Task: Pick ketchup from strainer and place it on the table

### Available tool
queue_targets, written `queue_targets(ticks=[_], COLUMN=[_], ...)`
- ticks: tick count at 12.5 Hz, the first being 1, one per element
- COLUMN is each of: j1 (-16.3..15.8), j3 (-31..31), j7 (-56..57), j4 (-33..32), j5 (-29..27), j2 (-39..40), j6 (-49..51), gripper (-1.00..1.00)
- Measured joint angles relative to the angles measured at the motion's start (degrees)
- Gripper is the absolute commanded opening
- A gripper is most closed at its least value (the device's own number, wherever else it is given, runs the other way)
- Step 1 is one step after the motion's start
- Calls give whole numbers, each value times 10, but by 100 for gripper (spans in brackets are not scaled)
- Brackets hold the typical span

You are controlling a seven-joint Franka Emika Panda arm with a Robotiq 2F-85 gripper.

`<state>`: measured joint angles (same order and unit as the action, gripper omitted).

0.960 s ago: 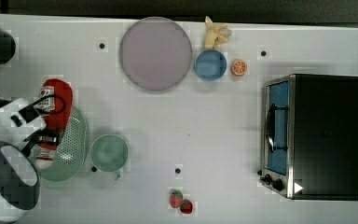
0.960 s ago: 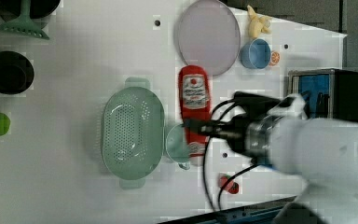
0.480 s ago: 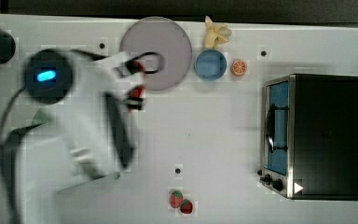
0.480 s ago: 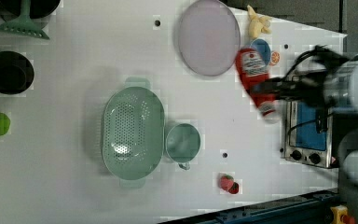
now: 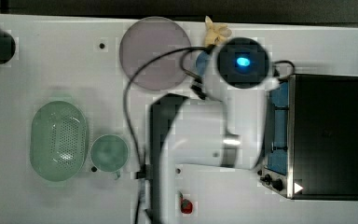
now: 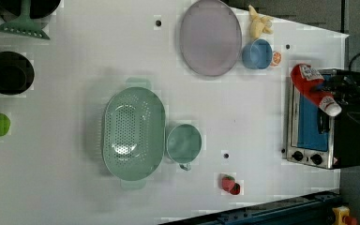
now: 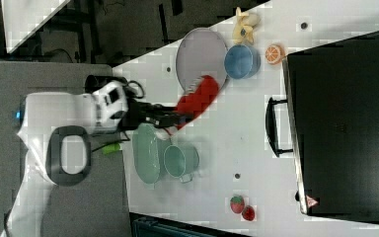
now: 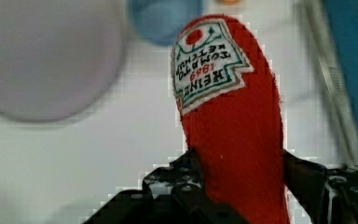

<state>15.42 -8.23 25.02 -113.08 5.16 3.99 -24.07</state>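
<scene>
Gripper (image 8: 235, 186) jaws clamp the ketchup (image 8: 230, 116) by its lower body, held above the table (image 6: 75, 117). In the left view it hangs at the toaster oven (image 6: 316, 126) front edge. Strainer (image 6: 133, 133) sits well apart; bare tabletop lies between.

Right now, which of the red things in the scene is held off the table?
The ketchup, the red squeeze bottle with the white label, clamped in the gripper above the table. The small red strawberries lie on the tabletop near its edge.
</scene>
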Motion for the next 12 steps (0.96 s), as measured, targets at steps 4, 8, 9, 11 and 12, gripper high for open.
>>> queue_targets(ticks=[4, 8, 9, 11, 12], j1=[9, -4, -10, -22, -24], j3=[31, 19, 16, 11, 10], j7=[18, 19, 20, 20, 21], j4=[-62, -189, -210, -237, -241], j5=[-8, -2, -2, -2, -1], j2=[1, 11, 23, 57, 74], j6=[-45, -156, -189, -247, -266], gripper=[13, 13, 13, 13, 19])
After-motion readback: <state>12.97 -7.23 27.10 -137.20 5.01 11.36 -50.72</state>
